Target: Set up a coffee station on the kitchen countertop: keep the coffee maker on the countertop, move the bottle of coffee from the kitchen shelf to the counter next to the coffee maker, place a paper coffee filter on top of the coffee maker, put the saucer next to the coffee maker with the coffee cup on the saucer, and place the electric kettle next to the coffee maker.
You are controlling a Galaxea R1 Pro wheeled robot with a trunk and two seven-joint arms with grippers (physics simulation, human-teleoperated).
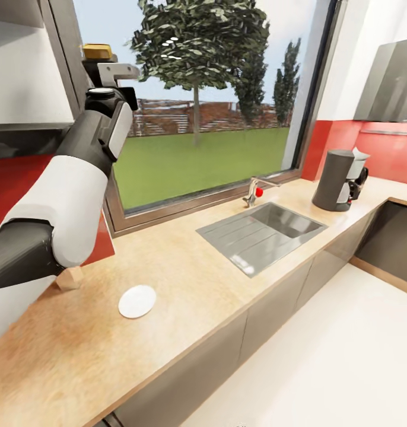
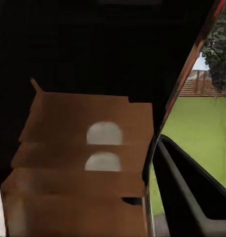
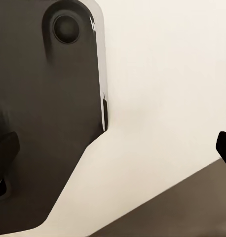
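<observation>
One raised arm stands at the left side of the head view: the left arm, with white and dark grey shells, reaches up beside the window frame. At its top the left gripper (image 1: 111, 66) is near a small object with a yellow lid (image 1: 97, 51), seen close to the underside of a wall cabinet. It may be the bottle of coffee, but it is mostly hidden, and I cannot tell if the fingers close on it or how far they are open. In the left wrist view one dark finger (image 2: 192, 192) of this gripper shows against the green lawn, beside brown wooden surfaces in shadow with two pale rounded patches.

Below, the long pale beige speckled kitchen countertop (image 1: 185, 279) runs under the window. The small flat round white saucer (image 1: 137, 300) lies on it about midway between the front edge and the window side, well apart from the inset steel sink (image 1: 263, 234). Far at the right end, past the sink, the tall dark grey coffee maker (image 1: 340, 179) stands upright on the countertop, and the white folded paper coffee filter (image 1: 359, 156) rests at its top. A small wooden block (image 1: 70, 277) sits on the countertop near the left arm.

In the right wrist view, dark robot parts and a pale floor show; the right gripper's state I cannot tell.
</observation>
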